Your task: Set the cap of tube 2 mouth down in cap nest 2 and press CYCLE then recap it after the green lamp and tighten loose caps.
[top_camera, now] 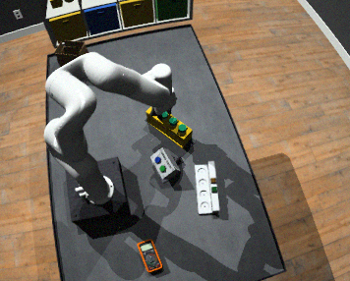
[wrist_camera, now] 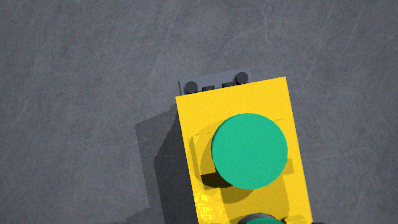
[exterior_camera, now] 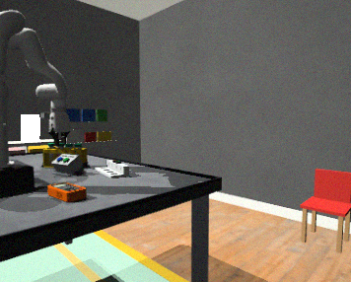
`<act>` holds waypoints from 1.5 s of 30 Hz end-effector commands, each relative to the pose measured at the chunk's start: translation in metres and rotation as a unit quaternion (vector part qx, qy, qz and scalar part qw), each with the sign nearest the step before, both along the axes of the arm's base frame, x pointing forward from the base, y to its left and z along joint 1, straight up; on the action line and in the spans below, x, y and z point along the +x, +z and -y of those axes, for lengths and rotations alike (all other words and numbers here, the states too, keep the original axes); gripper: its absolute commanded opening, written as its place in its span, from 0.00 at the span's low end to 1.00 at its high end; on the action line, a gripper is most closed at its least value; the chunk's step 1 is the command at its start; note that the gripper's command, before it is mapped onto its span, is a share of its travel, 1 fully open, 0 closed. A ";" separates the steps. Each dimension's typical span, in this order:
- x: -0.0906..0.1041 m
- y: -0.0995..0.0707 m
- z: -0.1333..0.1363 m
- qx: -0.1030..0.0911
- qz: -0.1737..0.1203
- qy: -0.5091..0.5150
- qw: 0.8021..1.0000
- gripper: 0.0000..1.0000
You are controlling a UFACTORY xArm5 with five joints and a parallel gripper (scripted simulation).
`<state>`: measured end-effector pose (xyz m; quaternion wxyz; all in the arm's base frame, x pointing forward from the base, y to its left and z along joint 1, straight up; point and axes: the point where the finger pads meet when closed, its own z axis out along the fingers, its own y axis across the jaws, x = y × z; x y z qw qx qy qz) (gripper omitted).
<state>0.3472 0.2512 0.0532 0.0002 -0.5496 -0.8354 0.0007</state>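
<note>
The yellow decapping station [top_camera: 169,127] stands mid-table with green caps on its tubes; three caps [top_camera: 173,120] show in the overhead view, and the arm's wrist hides the far-left one. In the wrist view the end cap [wrist_camera: 249,150] sits on its tube right below the camera, and the edge of a second cap [wrist_camera: 260,219] shows at the bottom. My gripper [exterior_camera: 58,135] hangs just above that left end of the station [exterior_camera: 64,155]. Its fingers are open and hold nothing; they do not show in the wrist view. The white cap tray [top_camera: 206,188] has empty nests and two small lamps [top_camera: 214,185].
The grey key housing [top_camera: 164,164] with the blue key [top_camera: 157,159] and the green key [top_camera: 162,168] lies between the station and the tray. An orange multimeter [top_camera: 149,255] lies near the front edge. Coloured bins [top_camera: 118,15] and a brown crate [top_camera: 69,50] stand at the back.
</note>
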 end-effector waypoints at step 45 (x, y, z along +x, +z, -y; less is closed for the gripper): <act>0.001 0.001 -0.001 0.000 0.002 0.030 1.000 0.00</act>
